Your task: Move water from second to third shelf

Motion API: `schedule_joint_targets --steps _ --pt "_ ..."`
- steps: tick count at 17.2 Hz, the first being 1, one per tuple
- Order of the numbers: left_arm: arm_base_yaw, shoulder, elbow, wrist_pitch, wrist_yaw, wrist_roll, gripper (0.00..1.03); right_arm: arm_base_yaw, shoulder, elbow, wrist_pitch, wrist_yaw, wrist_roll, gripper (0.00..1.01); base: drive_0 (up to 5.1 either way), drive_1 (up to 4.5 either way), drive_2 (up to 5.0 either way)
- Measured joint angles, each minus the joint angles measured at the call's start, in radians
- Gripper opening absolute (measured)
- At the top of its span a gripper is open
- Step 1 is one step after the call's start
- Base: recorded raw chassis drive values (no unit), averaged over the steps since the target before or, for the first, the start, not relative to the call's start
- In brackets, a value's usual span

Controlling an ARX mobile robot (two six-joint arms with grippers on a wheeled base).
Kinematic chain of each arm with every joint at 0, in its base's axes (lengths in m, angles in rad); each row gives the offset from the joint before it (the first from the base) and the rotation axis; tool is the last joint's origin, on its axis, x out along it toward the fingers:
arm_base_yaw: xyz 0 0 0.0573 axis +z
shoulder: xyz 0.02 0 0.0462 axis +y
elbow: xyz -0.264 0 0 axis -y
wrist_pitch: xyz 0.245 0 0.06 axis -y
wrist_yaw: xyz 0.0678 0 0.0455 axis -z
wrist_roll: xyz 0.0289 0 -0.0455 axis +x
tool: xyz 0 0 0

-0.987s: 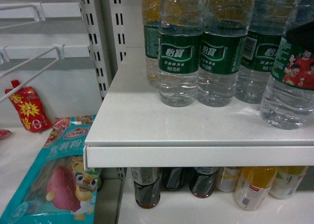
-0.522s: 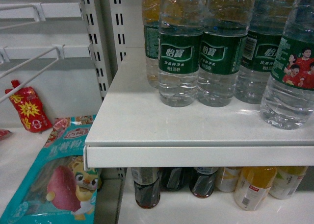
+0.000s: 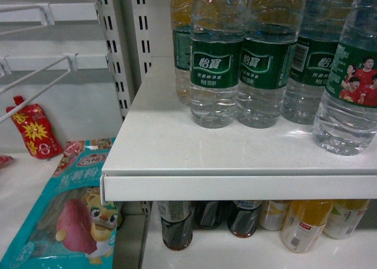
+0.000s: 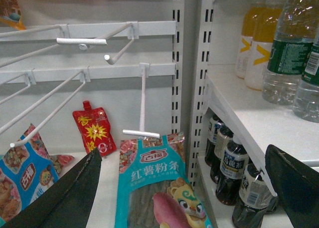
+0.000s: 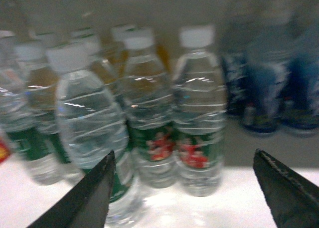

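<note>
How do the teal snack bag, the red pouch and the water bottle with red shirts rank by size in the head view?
1. Water bottle, cut off by the frame, close to the camera.
2. Teal snack bag, also cut off; similar in apparent size, so this order is unsure.
3. Red pouch, clearly smallest.

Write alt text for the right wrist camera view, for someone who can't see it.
The open right pincer faces a row of clear ribbed plastic water bottles with white caps on a white shelf; the bottle between its tips has a dark green label with red-shirted figures. The image is blurred, with dark blue bottles behind at right.
</note>
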Motion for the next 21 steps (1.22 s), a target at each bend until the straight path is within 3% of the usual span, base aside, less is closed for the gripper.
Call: schedule_joint_targets --steps 1,2,5,7,8,10,14,15,16,17,21 --pt "0.0 0.0 0.0 0.0 -0.001 0.0 0.98 -0.006 -0.069 -0.058 0.006 0.111 -0.037 0.73 0.0 0.0 0.0" --pt "0.0 0.0 0.0 0.0 0.0 0.0 0.98 -0.017 -0.118 -0.086 -0.021 0.164 -0.056 0.64 0.0 0.0 0.0" --pt "0.0 0.0 0.0 0.0 0.0 0.0 0.98 -0.011 -0.234 -0.136 -0.084 0.198 -0.074 0.38 0.0 0.0 0.0" --pt "0.0 0.0 0.0 0.0 0.0 0.0 0.98 0.036 -0.302 -0.181 -0.082 0.233 -0.082 0.2 0.0 0.0 0.0" --pt "0.0 0.0 0.0 0.0 0.0 0.0 0.98 0.07 -0.341 -0.22 -0.085 0.266 -0.084 0.05 0.0 0.0 0.0" --pt "0.0 0.0 0.0 0.0 0.0 0.0 0.98 0.117 -0.399 -0.275 -0.105 0.319 -0.088 0.02 0.0 0.0 0.0" --pt "0.0 0.0 0.0 0.0 0.0 0.0 0.98 0.166 -0.478 -0.315 -0.129 0.364 -0.088 0.02 0.0 0.0 0.0" --pt "0.0 0.0 0.0 0.0 0.0 0.0 0.98 0.214 -0.505 -0.328 -0.149 0.433 -0.087 0.02 0.0 0.0 0.0" --pt "0.0 0.0 0.0 0.0 -0.001 0.0 0.98 0.264 -0.525 -0.341 -0.159 0.464 -0.088 0.02 0.0 0.0 0.0" --pt "0.0 0.0 0.0 0.0 0.0 0.0 0.98 0.284 -0.546 -0.351 -0.169 0.462 -0.089 0.02 0.0 0.0 0.0" --pt "0.0 0.0 0.0 0.0 0.0 0.0 0.98 0.276 -0.613 -0.373 -0.211 0.479 -0.088 0.02 0.0 0.0 0.0"
